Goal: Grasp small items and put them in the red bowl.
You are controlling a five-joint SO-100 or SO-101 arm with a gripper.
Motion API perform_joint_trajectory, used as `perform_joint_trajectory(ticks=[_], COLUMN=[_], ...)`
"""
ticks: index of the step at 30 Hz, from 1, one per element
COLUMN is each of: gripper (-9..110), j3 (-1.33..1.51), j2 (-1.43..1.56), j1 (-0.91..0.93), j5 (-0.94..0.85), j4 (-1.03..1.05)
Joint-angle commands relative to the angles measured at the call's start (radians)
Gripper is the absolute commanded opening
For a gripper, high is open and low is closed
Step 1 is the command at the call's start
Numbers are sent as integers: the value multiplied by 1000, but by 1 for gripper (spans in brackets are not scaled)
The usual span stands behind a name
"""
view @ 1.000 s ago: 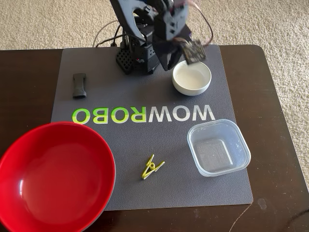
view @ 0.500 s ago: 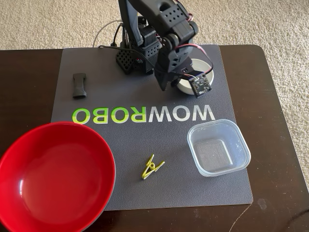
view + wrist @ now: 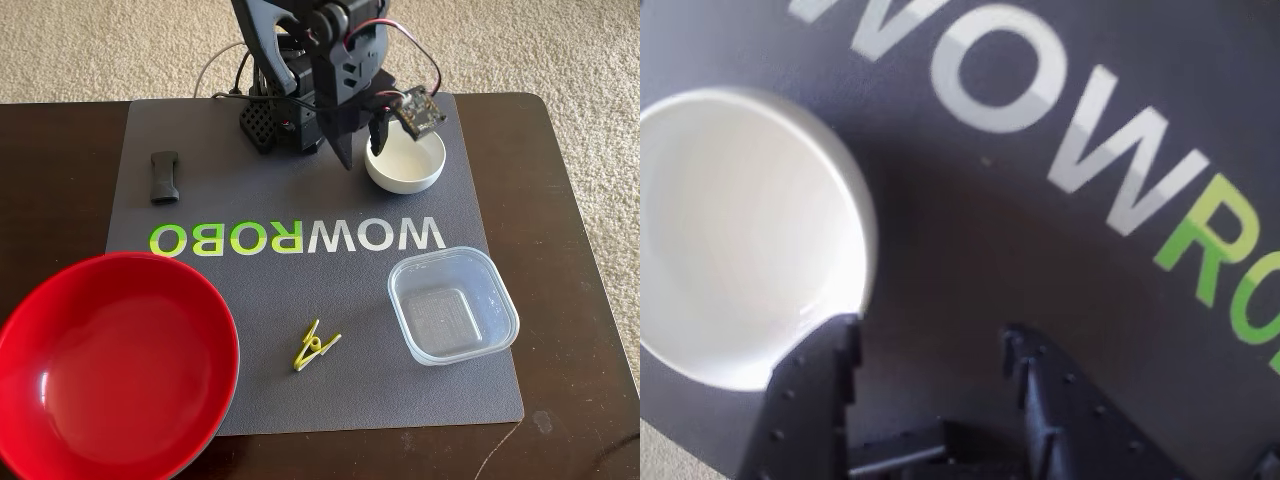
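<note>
White bowl (image 3: pixel 740 230) just left (wrist view) of wide-parted jaws, rim at one fingertip (image 3: pixel 835 345).

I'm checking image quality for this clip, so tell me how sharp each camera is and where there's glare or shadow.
Fixed view: sharp and evenly daylit, with soft highlights on the red bowl and a faint sheen on the clear tub. Wrist view: soft and slightly blurred; the white bowl is nearly blown out, the gripper fingers are dark and fuzzy, and a broad shadow falls on the mat beside the bowl.
</note>
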Motion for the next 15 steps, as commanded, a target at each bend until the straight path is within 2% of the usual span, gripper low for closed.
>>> perform_joint_trajectory(ticks=[1, 5, 11, 12, 14, 15], gripper=[20, 21, 20, 16, 0, 0], j3=[133, 245, 255, 253, 242, 236], j2=[-9, -3, -75, -81, -112, -132], j1=[-97, -229, -238, -221, -183, -156], j5=[-75, -169, -241, -255, -287, -305], j4=[-126, -242, -344, -357, -368, -380])
